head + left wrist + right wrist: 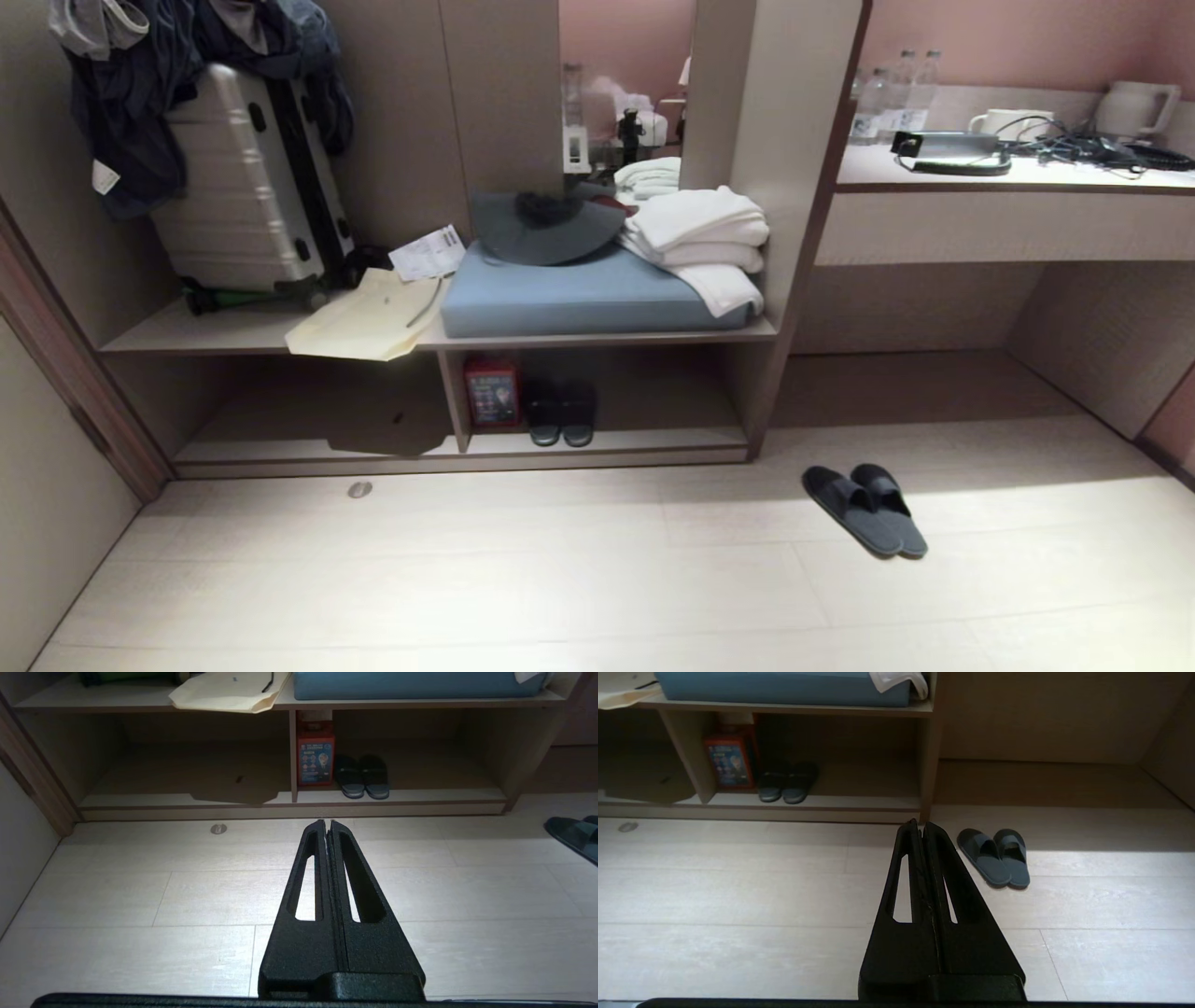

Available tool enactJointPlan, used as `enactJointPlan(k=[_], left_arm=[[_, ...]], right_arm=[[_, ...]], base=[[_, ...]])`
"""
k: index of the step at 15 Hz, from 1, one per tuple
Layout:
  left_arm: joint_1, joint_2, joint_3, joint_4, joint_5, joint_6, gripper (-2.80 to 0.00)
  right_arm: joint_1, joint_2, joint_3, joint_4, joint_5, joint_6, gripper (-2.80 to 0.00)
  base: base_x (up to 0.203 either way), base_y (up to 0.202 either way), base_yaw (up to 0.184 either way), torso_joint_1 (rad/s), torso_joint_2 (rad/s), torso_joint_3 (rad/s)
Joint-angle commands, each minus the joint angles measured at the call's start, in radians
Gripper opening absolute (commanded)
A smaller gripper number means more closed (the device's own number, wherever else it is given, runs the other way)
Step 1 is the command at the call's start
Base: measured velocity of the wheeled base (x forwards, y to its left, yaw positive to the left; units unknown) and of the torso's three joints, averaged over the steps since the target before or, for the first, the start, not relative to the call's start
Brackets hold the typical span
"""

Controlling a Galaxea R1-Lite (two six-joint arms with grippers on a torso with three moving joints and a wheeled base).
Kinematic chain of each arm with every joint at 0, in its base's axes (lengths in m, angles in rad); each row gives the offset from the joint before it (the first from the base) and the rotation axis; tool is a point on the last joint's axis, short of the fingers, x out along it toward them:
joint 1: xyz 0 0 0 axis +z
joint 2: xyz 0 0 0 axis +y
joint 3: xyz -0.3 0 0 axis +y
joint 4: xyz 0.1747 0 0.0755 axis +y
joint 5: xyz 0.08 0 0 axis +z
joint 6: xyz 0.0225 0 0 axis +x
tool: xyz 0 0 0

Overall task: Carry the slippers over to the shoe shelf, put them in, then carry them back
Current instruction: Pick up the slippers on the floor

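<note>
**On the floor, nothing grabbed yet**

On the pale floor in head view: slippers (866, 510) side by side, right of the shoe shelf (607, 441), well outside it. Left wrist view: left gripper (327, 823) pinched closed, empty, slippers (573, 833) way off sideways. Right wrist view: right gripper (920, 825) closed too, slippers (994, 857) near its tips, not touching.

Hotel room, entry wardrobe nook: built-in beige unit with a suitcase (247, 187), hanging clothes (131, 103) and folded white towels (700, 238) on its bench. Water bottles (901, 93), cups (1013, 123) and kettle (1134, 110) on the tabletop (934, 173). All lie beyond the jaws.
</note>
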Motion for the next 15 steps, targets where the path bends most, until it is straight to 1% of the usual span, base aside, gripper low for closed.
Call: enactJointPlan(k=[1, 15], left_arm=[[0.000, 0.001, -0.001, -0.001, 0.000, -0.002, -2.80], [0.000, 0.001, 0.002, -0.010, 0.000, -0.003, -2.80]], right_arm=[[0.000, 0.000, 0.001, 0.000, 0.001, -0.001, -2.80], [0.000, 0.000, -0.001, 0.000, 0.001, 0.001, -2.80]], base=[[0.192, 0.000, -0.001, -0.004, 0.01, -0.001], [0.197, 0.000, -0.001, 0.001, 0.00, 0.004]])
